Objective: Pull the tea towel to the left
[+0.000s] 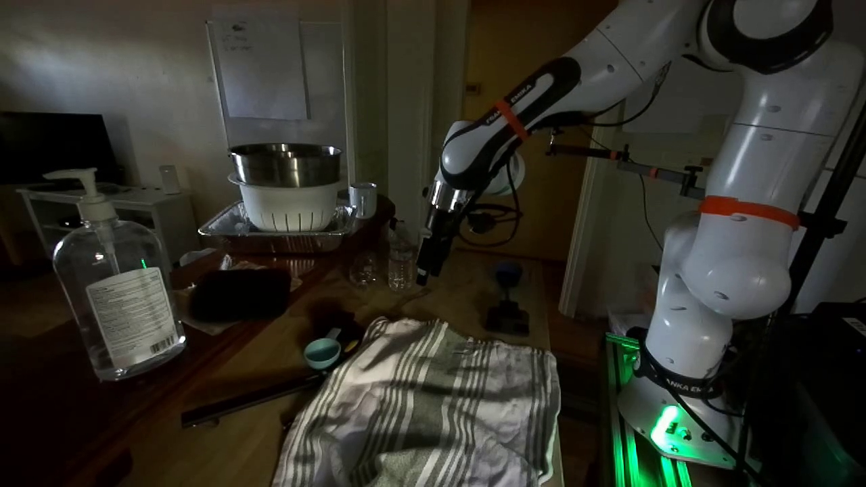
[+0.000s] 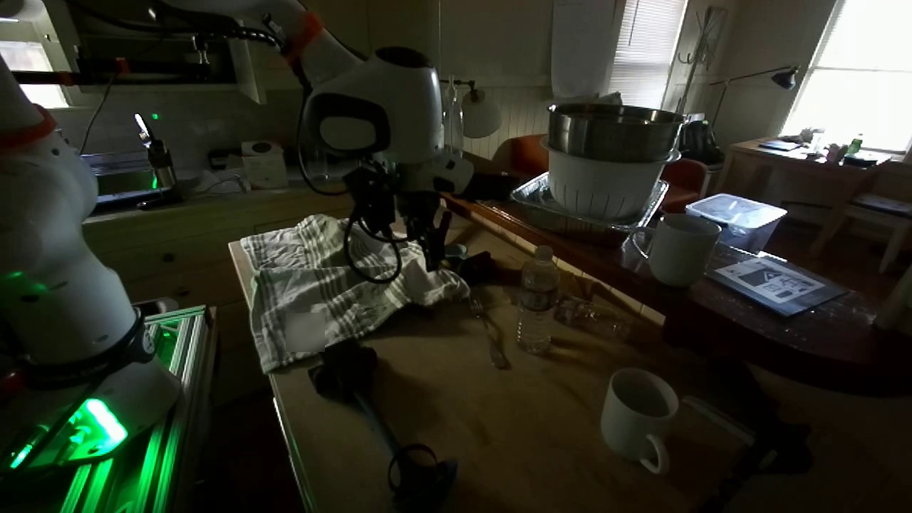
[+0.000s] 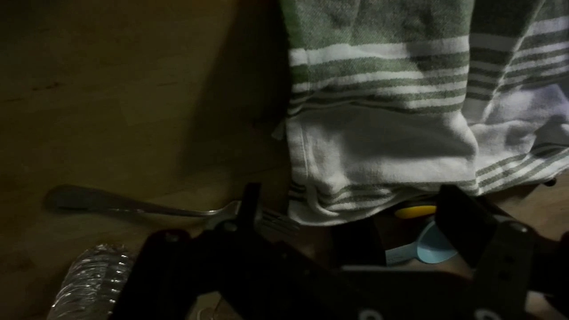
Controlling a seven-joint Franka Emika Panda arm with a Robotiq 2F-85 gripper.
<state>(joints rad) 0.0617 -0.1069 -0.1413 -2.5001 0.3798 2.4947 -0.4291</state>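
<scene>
The tea towel (image 1: 440,406) is a rumpled off-white cloth with dark grey-green stripes, spread on the wooden table. It also shows in an exterior view (image 2: 335,292) near the table edge by the robot base. In the wrist view the towel (image 3: 378,138) fills the upper right, with one corner beyond the fingertips. My gripper (image 3: 350,194) is open and empty, its dark fingers wide apart well above the table. In an exterior view the gripper (image 1: 425,270) points down above the table, beyond the towel's far edge. The gripper (image 2: 437,249) looks above the cloth and apart from it.
A fork (image 3: 133,206) and a light-blue scoop (image 3: 438,244) lie beside the towel corner. A water bottle (image 2: 538,303) and a white mug (image 2: 639,417) stand on the table. A pump bottle (image 1: 128,311) and a white colander (image 1: 291,206) stand on the raised ledge.
</scene>
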